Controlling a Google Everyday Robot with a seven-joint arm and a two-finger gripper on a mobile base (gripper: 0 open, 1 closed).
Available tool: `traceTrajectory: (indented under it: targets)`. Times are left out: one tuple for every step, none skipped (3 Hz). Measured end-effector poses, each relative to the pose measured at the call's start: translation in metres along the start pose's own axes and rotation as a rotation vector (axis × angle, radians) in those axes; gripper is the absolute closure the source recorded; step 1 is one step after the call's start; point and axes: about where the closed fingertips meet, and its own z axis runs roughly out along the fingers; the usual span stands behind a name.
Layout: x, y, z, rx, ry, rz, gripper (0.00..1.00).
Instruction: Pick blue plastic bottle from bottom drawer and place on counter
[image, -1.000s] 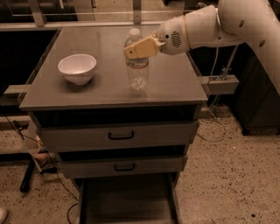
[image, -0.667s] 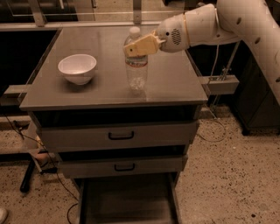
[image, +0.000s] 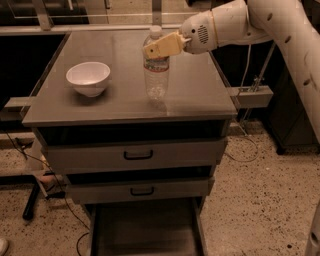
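Observation:
The blue plastic bottle (image: 156, 75) is clear and ribbed with a white cap and a pale label band. It stands upright over the middle of the counter (image: 195, 95). Its base is at or just above the surface; I cannot tell whether it touches. My gripper (image: 159, 47) reaches in from the right and is shut on the bottle's upper part, just below the cap. One cream finger (image: 162, 46) crosses just above the label. The bottom drawer (image: 147, 230) is pulled out below, and its dark floor is bare.
A white bowl (image: 88, 77) sits on the left of the counter. Two grey drawer fronts with black handles (image: 138, 155) are closed above the open drawer. My white arm (image: 280, 30) runs along the right side. Cables and a black leg lie on the speckled floor at left.
The gripper and the bottle have shifted slightly up and towards the back of the counter. The bowl and drawers have not moved.

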Motion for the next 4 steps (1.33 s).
traceTrajectory:
  targets:
    - [0.004, -0.003, 0.004, -0.012, -0.001, 0.014, 1.0]
    - [0.01, -0.007, 0.009, -0.026, -0.002, 0.029, 1.0]
    - [0.017, -0.009, 0.016, -0.049, -0.009, 0.041, 1.0]
    - [0.02, -0.011, 0.02, -0.056, -0.033, 0.049, 1.0]
